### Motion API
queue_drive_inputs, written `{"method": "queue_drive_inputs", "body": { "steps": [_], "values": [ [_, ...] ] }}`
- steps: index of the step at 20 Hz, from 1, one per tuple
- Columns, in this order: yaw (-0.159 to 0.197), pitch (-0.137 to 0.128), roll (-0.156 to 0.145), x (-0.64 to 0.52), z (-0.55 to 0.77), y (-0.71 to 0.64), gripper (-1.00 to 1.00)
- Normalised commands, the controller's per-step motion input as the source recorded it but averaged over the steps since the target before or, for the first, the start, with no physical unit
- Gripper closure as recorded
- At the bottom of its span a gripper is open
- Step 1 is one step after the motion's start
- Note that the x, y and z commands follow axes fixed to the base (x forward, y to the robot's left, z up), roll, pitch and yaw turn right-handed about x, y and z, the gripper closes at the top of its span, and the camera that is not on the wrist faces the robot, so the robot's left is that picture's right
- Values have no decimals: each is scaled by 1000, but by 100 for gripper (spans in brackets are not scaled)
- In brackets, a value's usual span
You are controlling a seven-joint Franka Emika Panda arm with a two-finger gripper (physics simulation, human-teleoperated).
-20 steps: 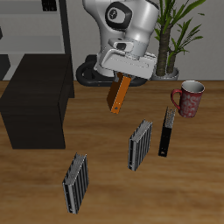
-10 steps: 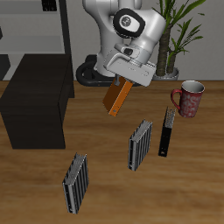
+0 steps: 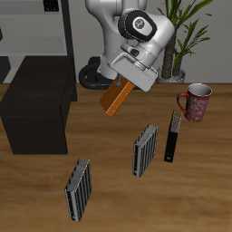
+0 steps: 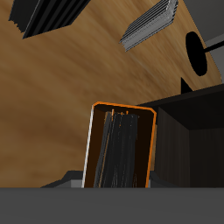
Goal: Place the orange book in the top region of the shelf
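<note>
My gripper point(image 3: 130, 82) is shut on the orange book point(image 3: 115, 97) and holds it tilted in the air above the table, between the shelf and the mug. In the wrist view the orange book point(image 4: 121, 147) hangs between my fingers with its dark page edges facing the camera. The shelf point(image 3: 36, 101) is a large matte black box with a flat top, standing on the table beside the held book; a part of it shows in the wrist view point(image 4: 194, 131). The book is apart from the shelf and about level with its top.
Two dark grey ribbed books stand nearer the front edge point(image 3: 145, 149) point(image 3: 79, 189). A slim black book point(image 3: 172, 138) lies by a red mug point(image 3: 196, 101). A pale grey open-frame rack point(image 3: 45, 27) and a potted plant point(image 3: 181, 36) stand at the back.
My wrist has turned and the orange book has swung from hanging nearly upright to a stronger tilt, its lower end rising and moving towards the shelf.
</note>
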Motion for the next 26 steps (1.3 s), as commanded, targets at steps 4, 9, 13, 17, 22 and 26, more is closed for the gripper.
{"method": "queue_drive_inputs", "body": {
  "steps": [4,9,13,17,22,26],
  "values": [
    [20,-37,-134,92,51,-212,100],
    [47,-9,-80,150,-62,-166,100],
    [17,19,-94,205,-149,-148,100],
    [6,44,-87,103,-116,-142,100],
    [22,12,-62,18,-11,-109,100],
    [-17,-2,-74,30,23,-182,100]
  ]
}}
